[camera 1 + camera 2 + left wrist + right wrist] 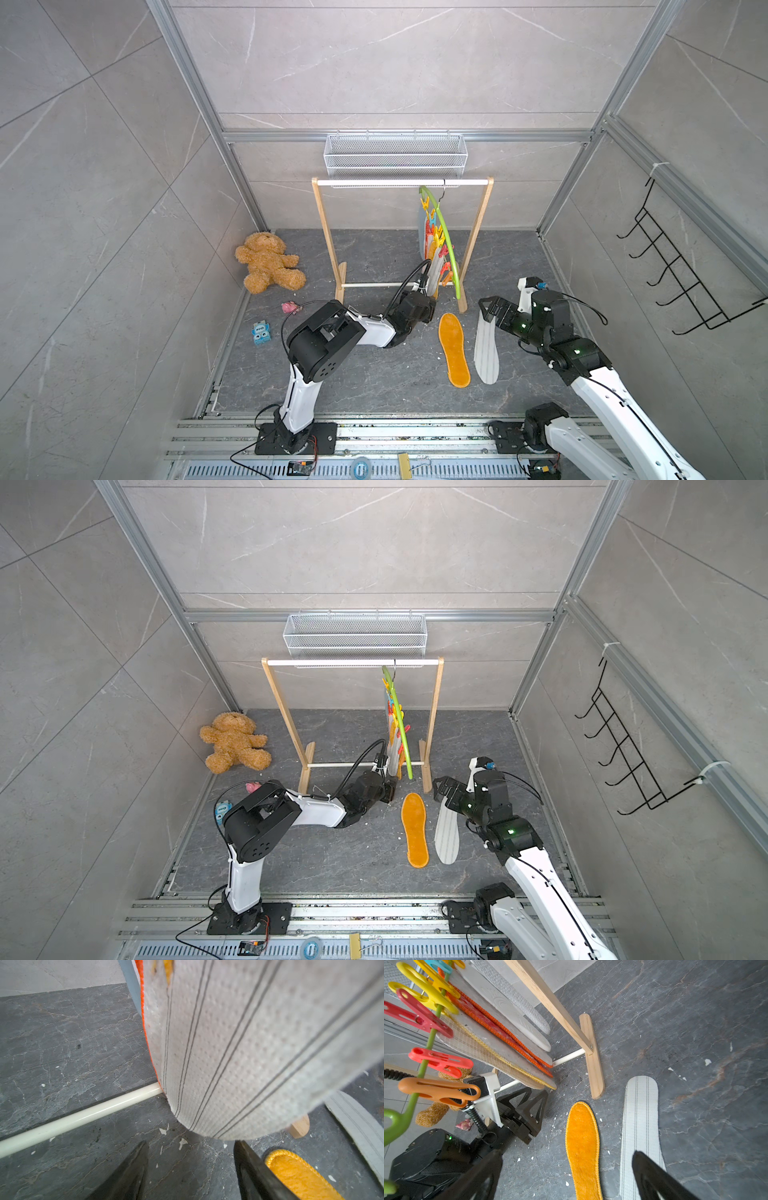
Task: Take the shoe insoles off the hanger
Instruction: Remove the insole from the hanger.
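While the fuzzy orange insole (454, 351) and the white striped insole (486, 351) lie flat side by side on the dark veined floor (353, 365), right of centre in both top views, the other shoe insoles (508, 1014) hang clipped to the hanger (448, 241). It is a thin, curved lime-green bar hooked on the wooden rail frame (328, 241). A white wire-mesh basket (395, 156) sits above the frame; its contents cannot be told.

Both floor insoles run up-and-down the frame, the white one with its broad end lowest. The hanging ones, of felt, weave and embossed foam, some rimmed with orange cord, hang lengthwise with rounded ends down.

The left gripper (190, 1153) has its fingers parted and grips nothing, just below a hanging dimpled striped insole (249, 1043). The right gripper (563, 1154) is spread wide and empty over the white striped insole's narrow end.
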Robot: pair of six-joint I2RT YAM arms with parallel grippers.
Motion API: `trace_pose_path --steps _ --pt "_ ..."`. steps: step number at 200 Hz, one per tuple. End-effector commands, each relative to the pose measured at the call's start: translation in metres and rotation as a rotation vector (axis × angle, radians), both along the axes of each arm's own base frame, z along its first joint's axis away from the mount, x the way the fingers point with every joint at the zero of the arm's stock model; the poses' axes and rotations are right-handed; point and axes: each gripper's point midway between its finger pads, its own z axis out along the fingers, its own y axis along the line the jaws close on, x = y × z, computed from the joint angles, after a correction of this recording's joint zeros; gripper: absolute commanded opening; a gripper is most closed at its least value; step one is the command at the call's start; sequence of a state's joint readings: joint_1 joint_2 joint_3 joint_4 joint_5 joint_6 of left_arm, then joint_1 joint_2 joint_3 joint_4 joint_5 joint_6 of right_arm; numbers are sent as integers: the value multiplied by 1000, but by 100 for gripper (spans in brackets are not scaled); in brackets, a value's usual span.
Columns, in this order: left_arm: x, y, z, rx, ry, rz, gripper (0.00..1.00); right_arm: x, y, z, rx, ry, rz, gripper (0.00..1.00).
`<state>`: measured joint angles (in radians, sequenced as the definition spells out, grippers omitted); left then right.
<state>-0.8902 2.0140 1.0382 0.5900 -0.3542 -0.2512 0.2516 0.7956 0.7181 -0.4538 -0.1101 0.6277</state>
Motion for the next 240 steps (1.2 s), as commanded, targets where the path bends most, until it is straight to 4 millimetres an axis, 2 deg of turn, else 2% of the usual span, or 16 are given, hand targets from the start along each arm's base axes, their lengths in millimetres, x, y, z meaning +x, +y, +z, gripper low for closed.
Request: trace_pose_path --steps 1,91,149,240 --pt "10 -8 13 -21 -59 35 69 -4 1 -5 7 18 14 100" --pt "22 1 8 28 -83 130 57 -3 4 -9 29 31 20 100" --pt "24 2 14 39 -104 131 47 -3 5 -11 46 35 21 100" --pt "21 19 33 38 -152 178 32 0 10 -11 76 36 34 100"
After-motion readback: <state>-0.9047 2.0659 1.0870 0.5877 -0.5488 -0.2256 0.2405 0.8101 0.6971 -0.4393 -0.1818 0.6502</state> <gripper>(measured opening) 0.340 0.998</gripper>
